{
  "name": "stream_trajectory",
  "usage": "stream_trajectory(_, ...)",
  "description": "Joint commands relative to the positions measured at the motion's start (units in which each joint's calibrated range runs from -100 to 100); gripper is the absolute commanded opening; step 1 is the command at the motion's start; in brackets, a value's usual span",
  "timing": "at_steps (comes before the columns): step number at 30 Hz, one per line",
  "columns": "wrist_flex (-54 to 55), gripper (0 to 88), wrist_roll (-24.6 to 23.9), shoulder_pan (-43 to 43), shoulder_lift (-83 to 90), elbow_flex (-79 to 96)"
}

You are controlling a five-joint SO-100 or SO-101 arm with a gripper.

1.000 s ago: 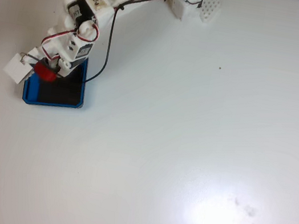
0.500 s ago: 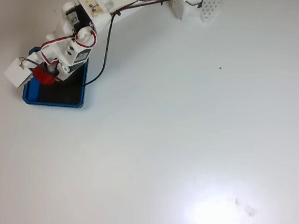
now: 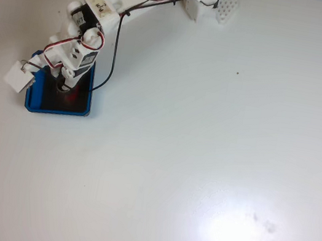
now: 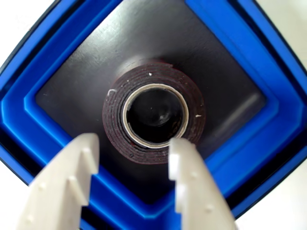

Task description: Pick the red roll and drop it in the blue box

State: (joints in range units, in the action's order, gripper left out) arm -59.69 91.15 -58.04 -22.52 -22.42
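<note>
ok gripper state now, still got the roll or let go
Gripper: open, holding nothing; the roll lies flat on the floor of the box, just beyond the fingertips.

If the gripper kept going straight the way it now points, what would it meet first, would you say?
Probably the red roll, lying flat on the blue box floor right ahead of the open gripper; depth is unclear.
</note>
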Motion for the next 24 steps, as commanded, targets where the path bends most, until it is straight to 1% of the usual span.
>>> stream_trajectory(1,1.02,13.7,0.09,-1.61,10.07,3.28)
stream_trajectory(6,2.01,13.7,0.0,-4.54,27.12,19.64)
stream_trajectory(13,3.5,13.7,0.0,-4.64,56.55,46.5)
stream_trajectory(16,8.86,13.7,0.09,-4.64,67.51,57.64)
stream_trajectory(24,31.22,13.7,0.53,-4.44,92.92,90.08)
